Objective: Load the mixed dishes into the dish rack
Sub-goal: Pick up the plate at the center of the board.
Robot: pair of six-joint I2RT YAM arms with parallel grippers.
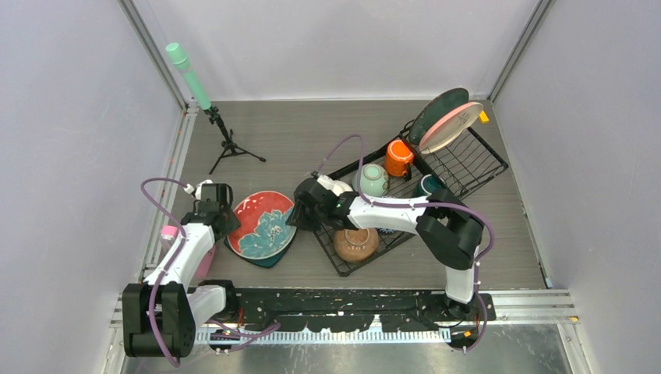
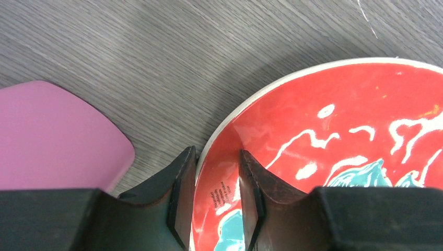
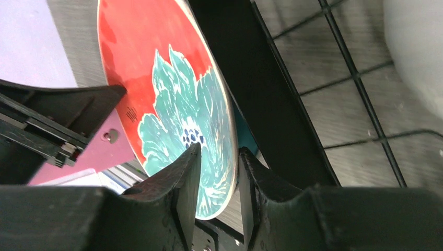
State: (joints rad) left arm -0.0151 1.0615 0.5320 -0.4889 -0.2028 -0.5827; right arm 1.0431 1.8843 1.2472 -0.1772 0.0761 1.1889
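Note:
A red plate with a teal flower [image 1: 261, 222] is held tilted just left of the dish rack [image 1: 475, 167]. My left gripper [image 1: 227, 220] is shut on its left rim [image 2: 217, 151], one finger outside the rim and one on the red face [image 2: 339, 130]. My right gripper [image 1: 295, 214] is shut on its right rim [image 3: 219, 149], over the teal flower [image 3: 172, 104]. In the rack are an orange mug [image 1: 398, 158], a mint-green bowl [image 1: 373, 180], a dark teal mug [image 1: 429, 185] and a brown bowl [image 1: 356, 244]. A dark teal plate [image 1: 433, 113] and a pink plate [image 1: 454, 126] stand upright.
A mint-green cylinder on a black tripod [image 1: 222, 136] stands at the back left. A small pink cup [image 1: 169, 231] and a flat pink thing [image 2: 52, 136] lie by the left arm. A white bowl [image 3: 418, 47] sits on the rack grid [image 3: 339, 78] next to my right gripper.

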